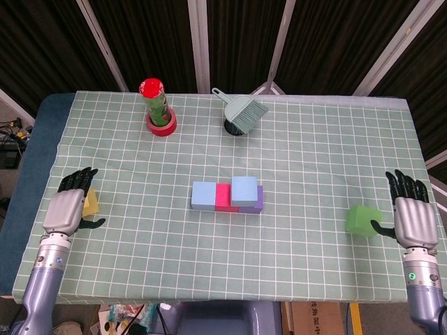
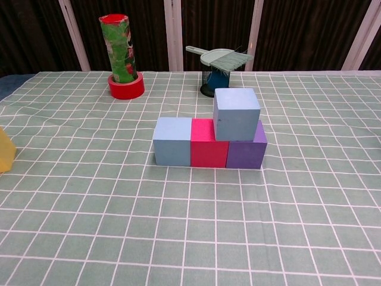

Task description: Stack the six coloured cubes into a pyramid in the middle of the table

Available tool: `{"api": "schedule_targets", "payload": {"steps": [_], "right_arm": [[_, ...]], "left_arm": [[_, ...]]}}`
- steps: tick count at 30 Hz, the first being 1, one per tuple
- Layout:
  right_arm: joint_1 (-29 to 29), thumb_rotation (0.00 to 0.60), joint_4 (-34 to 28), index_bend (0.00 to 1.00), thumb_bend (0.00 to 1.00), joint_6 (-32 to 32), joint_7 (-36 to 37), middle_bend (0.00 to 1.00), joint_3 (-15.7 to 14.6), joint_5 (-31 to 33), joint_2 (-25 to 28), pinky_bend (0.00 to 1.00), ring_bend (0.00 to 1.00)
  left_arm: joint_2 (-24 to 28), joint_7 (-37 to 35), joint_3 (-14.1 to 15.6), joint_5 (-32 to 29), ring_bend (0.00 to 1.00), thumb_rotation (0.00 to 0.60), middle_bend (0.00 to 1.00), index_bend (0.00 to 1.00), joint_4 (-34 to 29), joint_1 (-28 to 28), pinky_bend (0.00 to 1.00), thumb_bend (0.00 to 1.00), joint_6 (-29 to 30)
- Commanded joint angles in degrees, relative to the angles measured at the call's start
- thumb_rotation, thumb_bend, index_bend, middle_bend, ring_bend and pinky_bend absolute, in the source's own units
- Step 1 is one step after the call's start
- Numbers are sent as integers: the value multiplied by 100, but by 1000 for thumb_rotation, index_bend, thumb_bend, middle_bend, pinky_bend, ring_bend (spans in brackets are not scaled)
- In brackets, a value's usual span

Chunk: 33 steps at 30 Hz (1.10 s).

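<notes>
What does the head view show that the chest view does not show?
Only the head view shows both hands, the left hand and the right hand, and the green cube. Only the chest view shows clearly that the upper blue cube sits on the purple cube. Both share the lower blue cube and the pink cube.

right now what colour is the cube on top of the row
Light blue. The top cube sits over the pink and purple ones, clearest in the chest view.
</notes>
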Motion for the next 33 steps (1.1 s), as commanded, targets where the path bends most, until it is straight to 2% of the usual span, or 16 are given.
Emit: {"api": "schedule_targets", "payload": {"steps": [1, 13, 20, 33], "right_arm": [[-48, 600, -56, 0, 212, -74, 54, 0, 56, -52, 23, 0, 0], [-214, 600, -141, 0, 212, -205, 107, 0, 214, -174, 39, 0, 0], [-281, 600, -112, 0, 212, -287, 96, 0, 304, -175, 8, 0, 0], [-396, 600, -99, 0, 212, -336, 59, 0, 471, -186, -17, 0, 0]], "left_arm": [[-136, 125, -2, -276, 0, 600, 14, 0, 308, 54, 0, 80, 33], [-312, 383, -103, -997, 0, 600, 14, 0, 1289, 95, 0, 84, -163], [-306, 484, -158, -1197, 0, 600, 18, 0, 1747, 20, 0, 102, -493], [-776, 486, -235, -1283, 0, 600, 19, 0, 2506, -196, 0, 103, -1048]]}}
